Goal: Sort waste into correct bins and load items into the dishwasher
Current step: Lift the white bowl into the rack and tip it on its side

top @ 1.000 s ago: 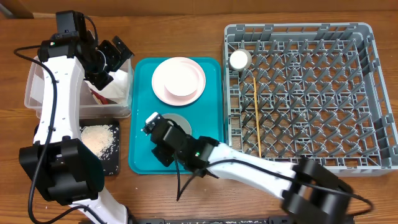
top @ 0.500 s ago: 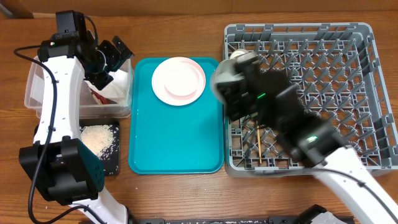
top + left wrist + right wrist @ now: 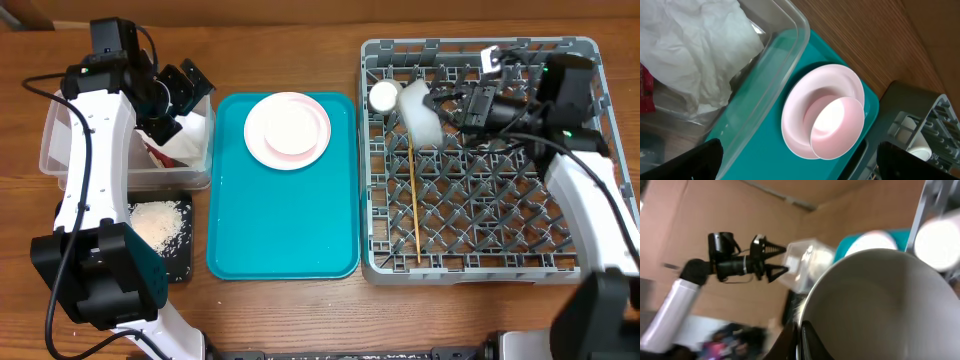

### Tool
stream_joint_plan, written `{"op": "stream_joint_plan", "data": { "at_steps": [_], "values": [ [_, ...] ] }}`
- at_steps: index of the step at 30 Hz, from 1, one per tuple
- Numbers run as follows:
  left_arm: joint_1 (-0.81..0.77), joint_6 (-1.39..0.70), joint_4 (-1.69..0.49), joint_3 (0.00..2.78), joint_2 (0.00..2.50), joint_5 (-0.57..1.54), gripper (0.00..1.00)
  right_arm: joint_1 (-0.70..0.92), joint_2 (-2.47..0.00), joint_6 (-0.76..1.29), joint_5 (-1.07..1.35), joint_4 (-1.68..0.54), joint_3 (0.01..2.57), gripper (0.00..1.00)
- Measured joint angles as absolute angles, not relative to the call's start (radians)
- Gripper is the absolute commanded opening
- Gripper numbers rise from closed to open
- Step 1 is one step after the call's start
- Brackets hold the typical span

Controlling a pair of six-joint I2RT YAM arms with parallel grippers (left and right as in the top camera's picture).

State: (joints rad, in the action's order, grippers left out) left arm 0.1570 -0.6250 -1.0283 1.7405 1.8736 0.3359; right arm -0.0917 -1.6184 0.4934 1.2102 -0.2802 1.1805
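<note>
One whitish bowl [image 3: 420, 115] hangs pinched by its rim in my right claw [image 3: 447, 111], over the dish rack [image 3: 500, 220].

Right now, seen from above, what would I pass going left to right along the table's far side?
Clear rectangular plastic tub, round pale pink plate, small white cup, whitish round bowl, right claw gripping that bowl.
</note>
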Motion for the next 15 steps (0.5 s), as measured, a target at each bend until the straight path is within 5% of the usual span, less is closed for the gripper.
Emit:
{"op": "stream_joint_plan", "data": {
  "at_steps": [15],
  "values": [
    [0.157,-0.627,-1.028,1.74,1.874,0.336,1.0,-0.006,-1.761,0.723,1.272,-0.16,1.179,0.04]
  ]
}}
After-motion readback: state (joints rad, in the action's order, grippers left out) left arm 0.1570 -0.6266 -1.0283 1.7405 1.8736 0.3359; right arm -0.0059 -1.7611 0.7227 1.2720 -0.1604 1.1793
